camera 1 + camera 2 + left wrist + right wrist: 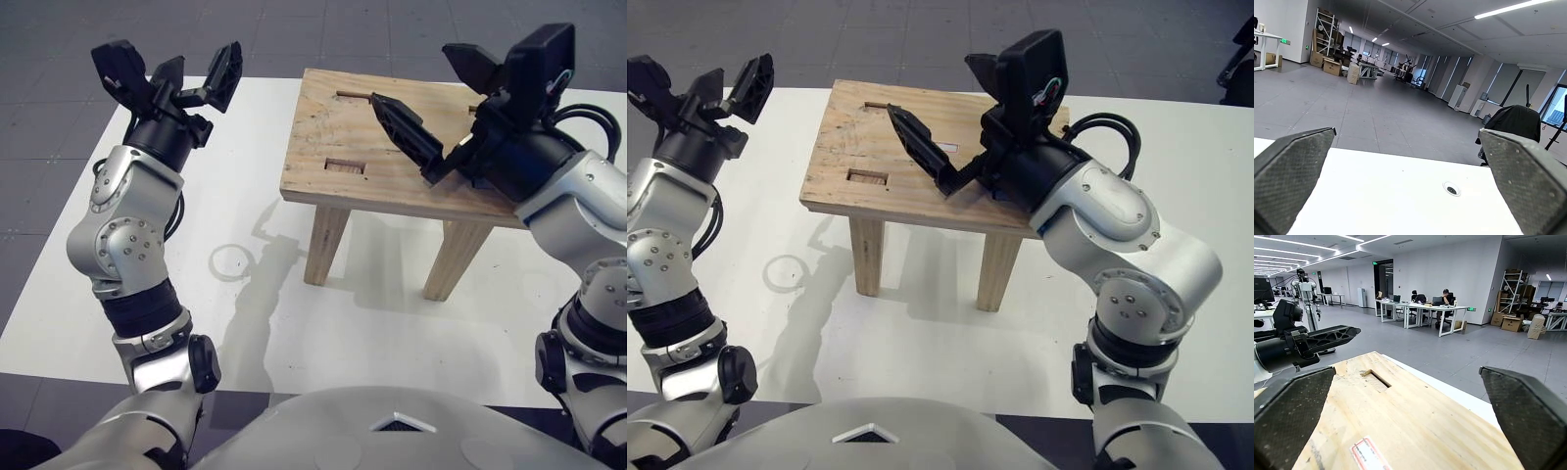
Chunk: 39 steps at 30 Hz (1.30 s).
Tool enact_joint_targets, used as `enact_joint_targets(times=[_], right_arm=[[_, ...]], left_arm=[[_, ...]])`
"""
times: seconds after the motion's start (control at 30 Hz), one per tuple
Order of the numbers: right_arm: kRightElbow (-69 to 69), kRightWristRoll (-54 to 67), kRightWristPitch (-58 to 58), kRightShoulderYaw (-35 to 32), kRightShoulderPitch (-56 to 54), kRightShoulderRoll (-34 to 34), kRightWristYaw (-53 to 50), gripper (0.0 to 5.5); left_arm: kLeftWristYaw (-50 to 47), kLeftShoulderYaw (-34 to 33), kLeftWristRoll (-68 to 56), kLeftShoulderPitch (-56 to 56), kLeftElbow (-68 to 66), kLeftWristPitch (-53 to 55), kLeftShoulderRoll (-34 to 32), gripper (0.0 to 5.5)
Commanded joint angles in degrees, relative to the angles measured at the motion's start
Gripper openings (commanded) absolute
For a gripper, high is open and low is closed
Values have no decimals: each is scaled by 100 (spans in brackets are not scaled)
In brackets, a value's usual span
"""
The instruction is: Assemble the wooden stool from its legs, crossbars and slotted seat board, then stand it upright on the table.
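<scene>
Head view: the wooden stool (pixel 333 127) stands upright on the white desk (pixel 255 313). The right gripper (pixel 413 73) hangs over its seat and the left gripper (pixel 167 57) is raised alongside, both with jaws wide apart and empty. Left wrist view: a small hole (pixel 1451 188) in the desk. Right wrist view: stiff, probably weighty plywood, best gripped at the seat's edge.

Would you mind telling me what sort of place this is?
Likely a large open-plan office or robotics lab: rows of white desks, a metal shelving rack near cardboard boxes, and long ceiling strip lights.
</scene>
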<state>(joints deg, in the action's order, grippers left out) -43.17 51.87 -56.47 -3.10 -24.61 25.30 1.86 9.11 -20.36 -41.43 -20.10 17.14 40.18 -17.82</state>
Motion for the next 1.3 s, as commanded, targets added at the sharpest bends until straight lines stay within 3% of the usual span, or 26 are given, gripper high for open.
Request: enact_joint_targets(times=[0.03, 0.3, 0.5, 0.73, 1.03, 1.3], right_arm=[[413, 129, -439, 271, 466, -156, -32, 550], [1752, 406, -130, -842, -2072, 5, -3, 550], [2025, 266, 57, -1337, -2629, 284, -35, 550], [2292, -1243, 1521, -1792, -990, 656, 329, 550], [4760, -3592, 4660, -1024, 1108, -632, 306, 550], [6009, -4173, 6039, -782, 1505, -1164, 408, 550]], left_arm=[[-122, 127, -4, 157, 58, 113, 117, 544], [-192, 421, 105, 248, 18, 4, 406, 544], [-231, 444, 297, 289, 50, -115, 388, 544], [-261, 501, 1291, 187, -697, -942, 211, 544], [359, 740, 2265, -49, -3427, -3150, 497, 544], [622, 872, 2792, 163, -4282, -4385, 473, 544]])
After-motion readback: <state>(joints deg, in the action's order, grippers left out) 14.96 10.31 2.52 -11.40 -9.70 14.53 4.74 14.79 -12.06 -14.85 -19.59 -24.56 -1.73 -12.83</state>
